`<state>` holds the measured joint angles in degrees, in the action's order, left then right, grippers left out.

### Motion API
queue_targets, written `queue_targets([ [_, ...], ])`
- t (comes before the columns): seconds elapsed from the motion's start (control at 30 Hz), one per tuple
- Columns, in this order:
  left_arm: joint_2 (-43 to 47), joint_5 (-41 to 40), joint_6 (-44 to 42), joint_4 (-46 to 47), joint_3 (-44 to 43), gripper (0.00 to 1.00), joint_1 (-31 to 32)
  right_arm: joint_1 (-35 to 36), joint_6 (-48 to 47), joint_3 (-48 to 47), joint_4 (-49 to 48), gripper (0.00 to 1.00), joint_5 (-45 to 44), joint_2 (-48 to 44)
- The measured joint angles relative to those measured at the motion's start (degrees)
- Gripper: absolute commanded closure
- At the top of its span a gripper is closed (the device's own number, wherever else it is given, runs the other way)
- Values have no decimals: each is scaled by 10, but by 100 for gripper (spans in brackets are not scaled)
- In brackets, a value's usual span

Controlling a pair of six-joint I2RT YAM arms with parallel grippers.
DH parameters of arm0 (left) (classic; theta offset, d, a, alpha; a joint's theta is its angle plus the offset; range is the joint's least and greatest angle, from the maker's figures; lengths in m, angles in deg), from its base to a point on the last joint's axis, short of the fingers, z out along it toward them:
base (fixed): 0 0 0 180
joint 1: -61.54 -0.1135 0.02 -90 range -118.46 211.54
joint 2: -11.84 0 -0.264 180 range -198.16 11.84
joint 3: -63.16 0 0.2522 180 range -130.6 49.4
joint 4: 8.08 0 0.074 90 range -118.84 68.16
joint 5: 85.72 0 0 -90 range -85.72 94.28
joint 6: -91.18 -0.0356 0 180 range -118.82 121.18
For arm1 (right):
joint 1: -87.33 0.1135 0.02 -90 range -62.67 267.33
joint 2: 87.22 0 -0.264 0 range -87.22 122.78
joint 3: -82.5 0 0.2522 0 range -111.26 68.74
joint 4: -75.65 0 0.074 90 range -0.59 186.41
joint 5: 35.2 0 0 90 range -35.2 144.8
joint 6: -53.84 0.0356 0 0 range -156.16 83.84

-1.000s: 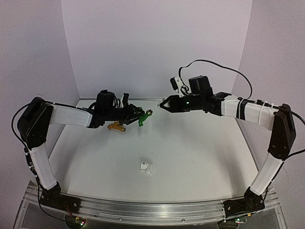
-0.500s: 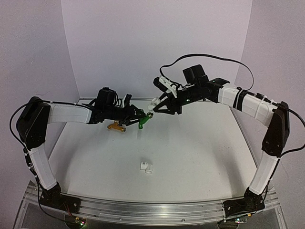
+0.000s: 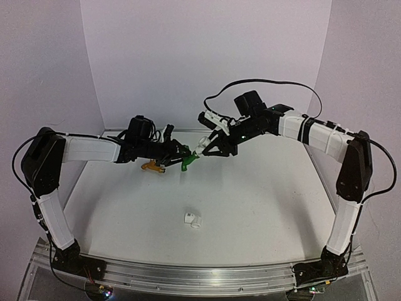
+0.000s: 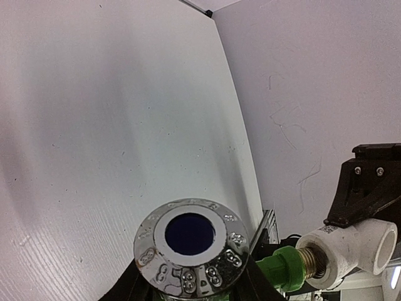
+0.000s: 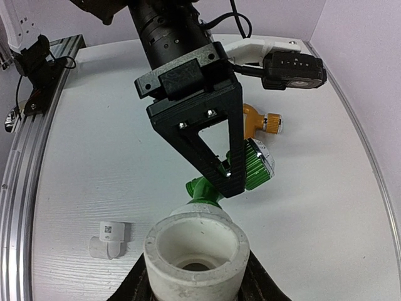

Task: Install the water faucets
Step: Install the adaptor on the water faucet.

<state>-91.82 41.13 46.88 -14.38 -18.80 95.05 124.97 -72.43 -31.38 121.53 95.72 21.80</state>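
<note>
The green water faucet (image 3: 187, 160) is held above the table at the back, with my left gripper (image 3: 180, 154) shut on its knob end. In the left wrist view its chrome knob cap (image 4: 191, 244) faces the camera and its brass thread (image 4: 308, 263) enters a white pipe fitting (image 4: 348, 248). My right gripper (image 3: 205, 148) is shut on that fitting (image 5: 197, 251), pressed against the green faucet (image 5: 250, 166). The orange-yellow water faucet (image 3: 152, 166) lies on the table under the left arm and also shows in the right wrist view (image 5: 260, 119).
A second small white pipe fitting (image 3: 192, 219) with a code label lies loose on the table towards the front, also visible in the right wrist view (image 5: 109, 238). Purple walls close the back and sides. An aluminium rail (image 3: 188, 273) runs along the near edge.
My right arm has swung left and brought the white fitting against the green faucet's brass end. My left gripper has stayed almost still with the faucet.
</note>
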Motion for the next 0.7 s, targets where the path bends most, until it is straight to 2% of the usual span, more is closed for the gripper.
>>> queue_targets([
  [0.7,1,-14,-26,-33,0,100,5,7,-27,-14,24,100,-18,17],
])
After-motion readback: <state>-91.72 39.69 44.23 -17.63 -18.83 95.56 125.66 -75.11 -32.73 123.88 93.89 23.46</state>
